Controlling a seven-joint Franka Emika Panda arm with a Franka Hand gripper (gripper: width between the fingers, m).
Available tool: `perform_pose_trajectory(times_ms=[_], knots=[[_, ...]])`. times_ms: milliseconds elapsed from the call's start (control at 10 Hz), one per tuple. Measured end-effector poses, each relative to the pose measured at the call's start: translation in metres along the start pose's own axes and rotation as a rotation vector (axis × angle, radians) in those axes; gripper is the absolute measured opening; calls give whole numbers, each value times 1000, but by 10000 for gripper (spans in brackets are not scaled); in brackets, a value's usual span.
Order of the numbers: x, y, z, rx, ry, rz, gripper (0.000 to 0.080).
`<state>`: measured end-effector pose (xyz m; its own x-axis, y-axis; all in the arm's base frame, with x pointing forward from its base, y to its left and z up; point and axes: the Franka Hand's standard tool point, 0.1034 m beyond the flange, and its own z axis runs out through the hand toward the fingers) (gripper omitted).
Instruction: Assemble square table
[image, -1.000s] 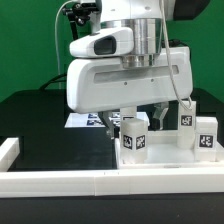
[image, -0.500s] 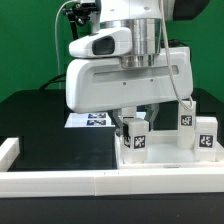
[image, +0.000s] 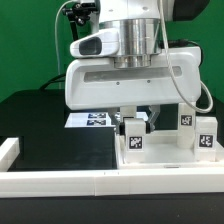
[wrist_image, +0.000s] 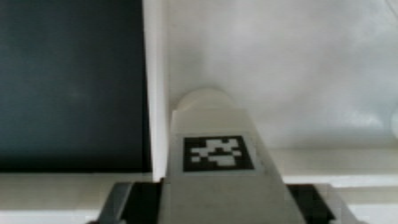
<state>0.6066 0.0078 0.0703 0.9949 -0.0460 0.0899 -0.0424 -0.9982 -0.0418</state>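
The square table's white panel (image: 165, 160) lies flat at the exterior view's right. On it stands a short white leg (image: 134, 140) with a black-and-white tag, and my gripper (image: 135, 124) comes down on it from above, shut on its upper part. In the wrist view the leg (wrist_image: 222, 150) fills the gap between the two dark fingers (wrist_image: 128, 203), which press its sides. The panel (wrist_image: 311, 80) lies beneath it, next to the black table (wrist_image: 71, 80). Two more tagged legs (image: 186, 118) (image: 206, 136) stand upright on the panel's far right.
A long white L-shaped rail (image: 100, 184) runs along the front edge and turns up at the exterior view's left (image: 8, 150). The marker board (image: 90, 120) lies on the black table behind my hand. A green wall closes the back.
The jaws have closed in from a wider gap onto the leg. The hand above it has turned in place, and the leg stays upright on the panel.
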Motion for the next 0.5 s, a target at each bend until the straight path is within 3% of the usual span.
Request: perform_pose_trajectory(times_ms=[200,500], knots=[[1,1,0,12,12,197,291],[3,5,0,3,49,385,296]])
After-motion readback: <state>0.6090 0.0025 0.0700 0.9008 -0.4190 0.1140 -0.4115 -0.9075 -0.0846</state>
